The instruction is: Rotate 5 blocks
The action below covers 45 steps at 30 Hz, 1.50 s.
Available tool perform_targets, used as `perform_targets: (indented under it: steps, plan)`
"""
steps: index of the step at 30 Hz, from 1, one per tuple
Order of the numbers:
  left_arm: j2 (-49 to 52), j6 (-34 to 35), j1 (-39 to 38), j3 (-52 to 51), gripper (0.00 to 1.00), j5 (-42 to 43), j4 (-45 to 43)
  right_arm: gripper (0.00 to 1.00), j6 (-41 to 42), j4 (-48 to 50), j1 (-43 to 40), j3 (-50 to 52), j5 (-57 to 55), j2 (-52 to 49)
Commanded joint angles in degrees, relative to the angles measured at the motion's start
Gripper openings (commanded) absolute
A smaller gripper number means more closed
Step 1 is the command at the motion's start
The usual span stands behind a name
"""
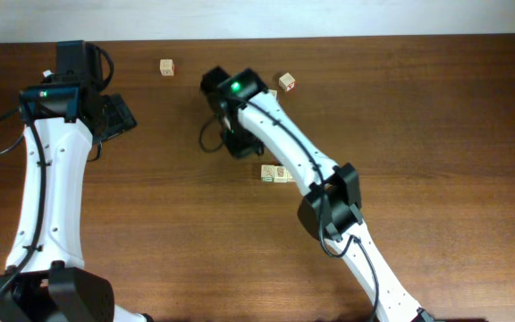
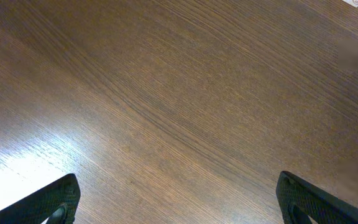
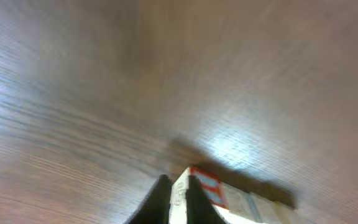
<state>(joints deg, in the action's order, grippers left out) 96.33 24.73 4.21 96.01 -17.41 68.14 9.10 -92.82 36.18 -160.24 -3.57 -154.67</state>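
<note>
Left fingers: spread wide apart, held nothing, hung above bare brown wood-grain worktop.
Right fingers: close together, low over worktop, above a small light-wood cube with red-bordered print; view was blurred.
Two printed light-wood cubes: lay touching side by side at mid-worktop, partly under white right arm.

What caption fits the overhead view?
Right arm reaches among scattered blocks on a wooden table; left gripper hangs open.
</note>
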Motion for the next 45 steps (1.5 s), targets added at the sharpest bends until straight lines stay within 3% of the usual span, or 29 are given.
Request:
perform_targets:
  steps: [1,4,8,11,15,22,29,34,39,45]
  plan:
    - [0.1,0.7,-0.2,0.8,0.99,-0.8,0.1,0.24,3.6,1.3,-3.9,-7.7,0.5,1.3]
    - [0.1,0.7,-0.2,0.8,0.99,-0.8,0.1,0.44,4.1,7.7,-6.5,-8.8,2.0,1.3]
    - [0.1,0.7,-0.2,0.8,0.99,-0.8,0.1,0.57,4.9,16.4,-8.2,-6.3,3.1,0.2]
    - [0.1,0.7,-0.2,0.8,0.99,-0.8,0.1,0.61,4.9,22.3,-8.5,-3.2,2.6,-0.7]
    - [0.1,0.7,-0.2,0.8,0.99,-0.8,0.1,0.62,5.0,29.7,-9.3,2.0,-0.7,-1.4]
    - [0.1,0.7,-0.2,0.8,0.99,-0.8,0.1,0.61,15.6,33.8,-13.3,6.4,-6.1,-1.4]
    - [0.1,0.7,-0.2,0.8,0.99,-0.8,0.1,0.63,6.9,43.5,-16.8,10.1,-3.4,-1.5]
    - [0.1,0.7,-0.2,0.8,0.99,-0.8,0.1,0.66,5.8,50.2,-18.6,16.1,-2.8,-1.7]
    - [0.1,0.7,-0.2,0.8,0.99,-0.8,0.1,0.58,3.1,51.7,-19.0,18.3,-1.1,-1.7]
    - [0.1,0.7,-0.2,0.8,0.99,-0.8,0.1,0.27,3.1,50.8,-18.9,18.3,-1.1,-1.7]
